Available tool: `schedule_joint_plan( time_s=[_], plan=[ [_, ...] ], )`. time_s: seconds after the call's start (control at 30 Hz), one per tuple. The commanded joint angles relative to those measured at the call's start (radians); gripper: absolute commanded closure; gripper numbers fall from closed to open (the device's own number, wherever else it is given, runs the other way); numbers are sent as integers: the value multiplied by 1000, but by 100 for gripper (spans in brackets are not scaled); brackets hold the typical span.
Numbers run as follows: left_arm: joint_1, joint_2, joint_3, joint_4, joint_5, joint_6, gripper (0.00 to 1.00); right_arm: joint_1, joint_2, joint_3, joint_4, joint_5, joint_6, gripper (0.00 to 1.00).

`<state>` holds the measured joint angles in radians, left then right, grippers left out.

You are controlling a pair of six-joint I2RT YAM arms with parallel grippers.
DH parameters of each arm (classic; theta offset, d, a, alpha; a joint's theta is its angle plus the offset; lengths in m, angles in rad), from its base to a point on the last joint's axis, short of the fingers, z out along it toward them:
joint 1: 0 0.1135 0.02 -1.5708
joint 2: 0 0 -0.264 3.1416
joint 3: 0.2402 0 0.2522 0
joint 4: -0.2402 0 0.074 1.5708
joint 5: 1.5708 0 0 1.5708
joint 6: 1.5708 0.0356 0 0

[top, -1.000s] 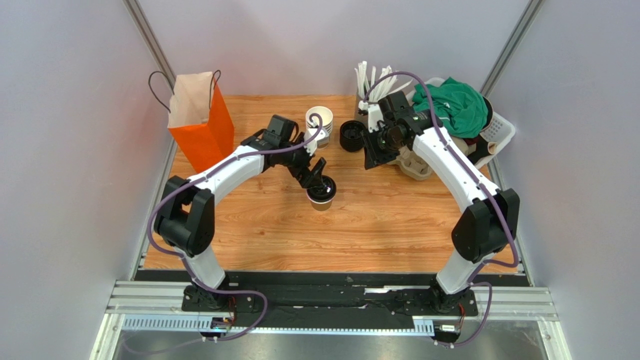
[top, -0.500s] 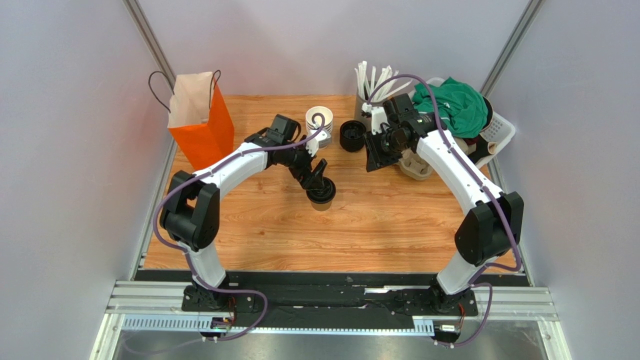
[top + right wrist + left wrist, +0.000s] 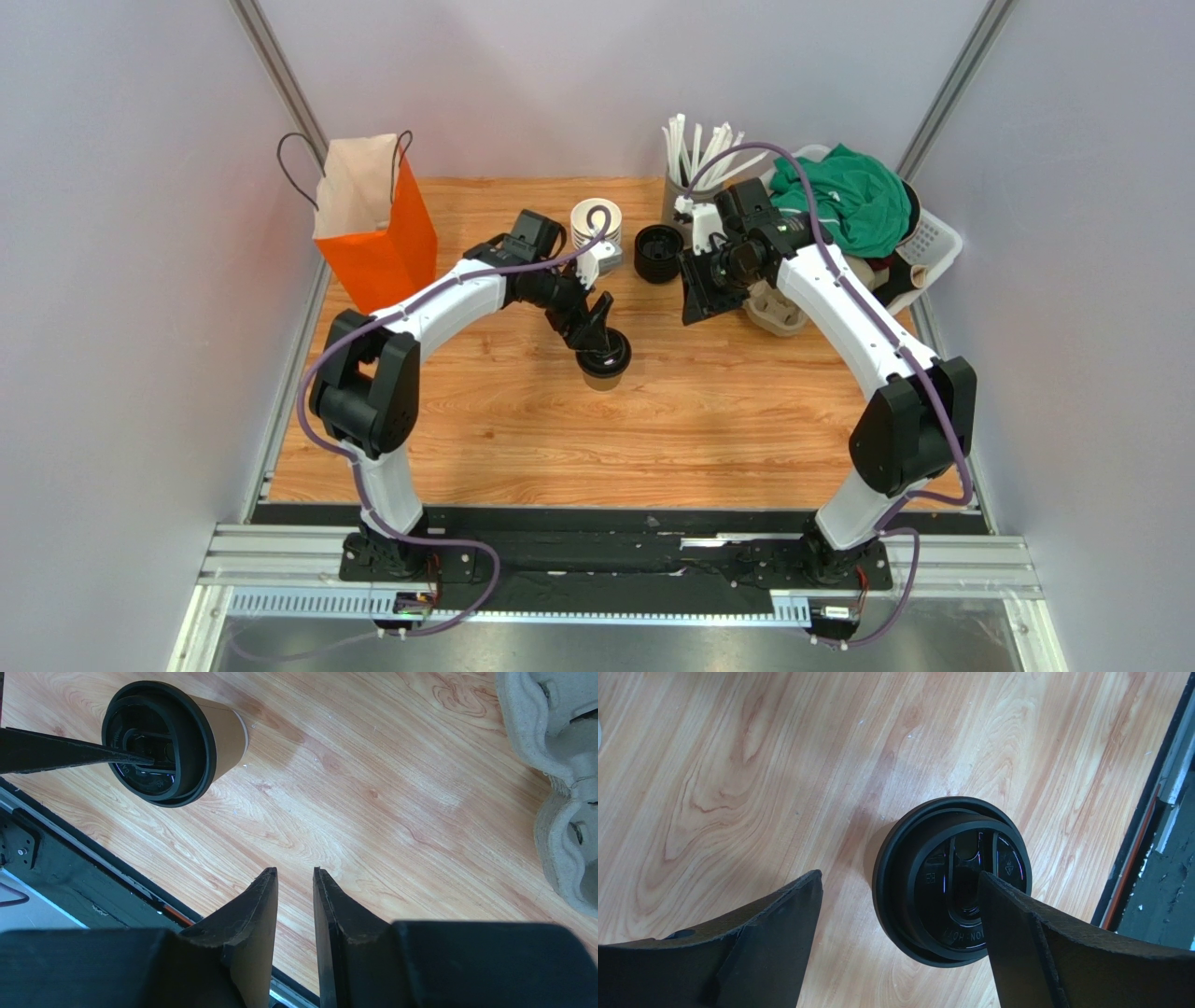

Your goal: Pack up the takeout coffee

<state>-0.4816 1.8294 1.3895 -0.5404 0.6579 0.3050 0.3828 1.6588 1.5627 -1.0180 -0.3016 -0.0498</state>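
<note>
Orange bag (image 3: 376,231) is stood open well left of the cup (image 3: 221,731), presumably to receive it. Above the cup the left gripper (image 3: 899,882) is spread wide, nothing gripped, partly overlapping the lid (image 3: 952,882). The right gripper (image 3: 295,875), nearly closed and empty, is parked right of the cup, clear.

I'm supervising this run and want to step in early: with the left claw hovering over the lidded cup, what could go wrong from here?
1. The takeout coffee sits off-centre in the open left claw, and one of its fingers overlaps the lid. Lowering now might press the lid or tip the cup.
2. The orange bag stands upright on its own. The arm or the cup could clip its rim on the way in and topple it.
</note>
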Motion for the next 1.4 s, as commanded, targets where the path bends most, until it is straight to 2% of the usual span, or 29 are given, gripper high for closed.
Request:
schedule_joint_plan(
  time_s=[0.0, 0.3, 0.63, 0.83, 1.23, 1.37],
  plan=[
    [-2, 51, 28, -44, 6, 36, 13, -1, -25, 0, 38, -27, 1, 71],
    [44, 82, 45, -73, 101, 32, 14, -1, -13, -1, 44, -93, 1, 71],
    [94, 74, 111, -85, 173, 3, 5, -1, 42, 42, 45, -243, -10, 71],
    [94, 80, 160, -121, 209, 5, 3, -1, 48, 36, 48, -251, -15, 71],
    [98, 149, 114, -138, 203, 43, 2, -1, 27, 3, 65, -264, -7, 71],
    [104, 166, 128, -151, 232, 40, 7, -1, 24, -4, 67, -271, -7, 71]
  ],
)
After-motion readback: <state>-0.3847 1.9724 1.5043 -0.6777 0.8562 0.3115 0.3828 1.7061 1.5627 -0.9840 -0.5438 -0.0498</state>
